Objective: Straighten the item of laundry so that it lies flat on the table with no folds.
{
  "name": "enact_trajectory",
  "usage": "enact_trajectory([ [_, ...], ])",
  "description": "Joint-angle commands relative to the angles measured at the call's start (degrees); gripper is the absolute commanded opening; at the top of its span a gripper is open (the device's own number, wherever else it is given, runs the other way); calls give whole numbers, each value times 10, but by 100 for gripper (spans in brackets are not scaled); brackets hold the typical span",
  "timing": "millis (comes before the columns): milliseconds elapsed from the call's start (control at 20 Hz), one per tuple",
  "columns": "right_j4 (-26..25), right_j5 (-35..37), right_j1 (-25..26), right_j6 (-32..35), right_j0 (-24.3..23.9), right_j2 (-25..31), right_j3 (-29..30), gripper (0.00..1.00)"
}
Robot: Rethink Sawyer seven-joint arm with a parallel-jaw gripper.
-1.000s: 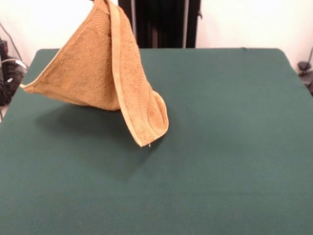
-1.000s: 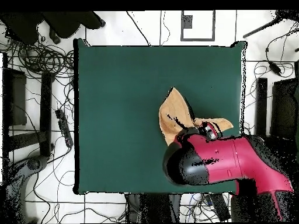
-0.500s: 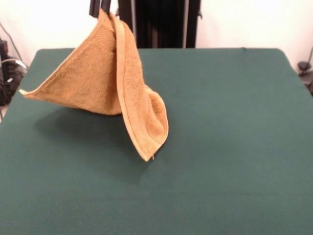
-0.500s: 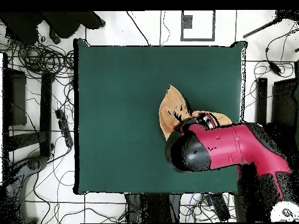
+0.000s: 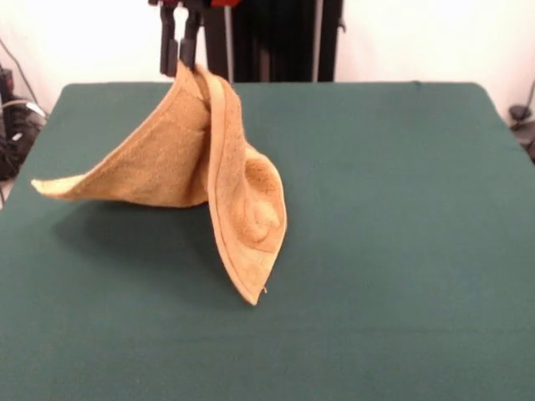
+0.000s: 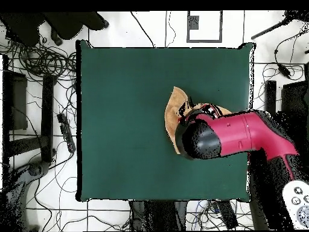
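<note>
The black two-fingered gripper [image 5: 180, 65] of the red and black arm [image 6: 241, 138] is reaching down from the top of the front view and is clamping the top corner of the small golden-orange terry towel [image 5: 188, 163], its two dark fingers [image 5: 169, 46] pressing together on the cloth. The towel is hanging from that pinched corner like a tent, folded on itself rather than lying flat. One wing is spreading out toward the picture's left, its pale-edged corner [image 5: 40, 185] pointing toward the left edge of the large dark green cloth-covered table [image 5: 401, 251]. The other part is draping down toward the camera, bulging into a rounded fold in the middle and tapering to a pointed tip [image 5: 253, 298] that is reaching the green surface or hanging just above it; which of the two cannot be told. A woven border band is running down the front edge of this hanging part. A soft shadow is lying on the cloth beneath the towel. In the overhead view the arm is stretching in from the right and covering most of the towel, so only an orange sliver is showing beside its dark rounded head, on the right half of the table, well away from the table's left side.
</note>
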Motion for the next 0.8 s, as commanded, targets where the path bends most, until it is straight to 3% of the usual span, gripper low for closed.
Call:
enact_trajectory([
  [50,-2,75,65,-189,-3,60,-47,0],
  [450,-32,67,138,-207,-6,65,-112,0],
  [800,-54,73,166,-226,3,58,-161,0],
])
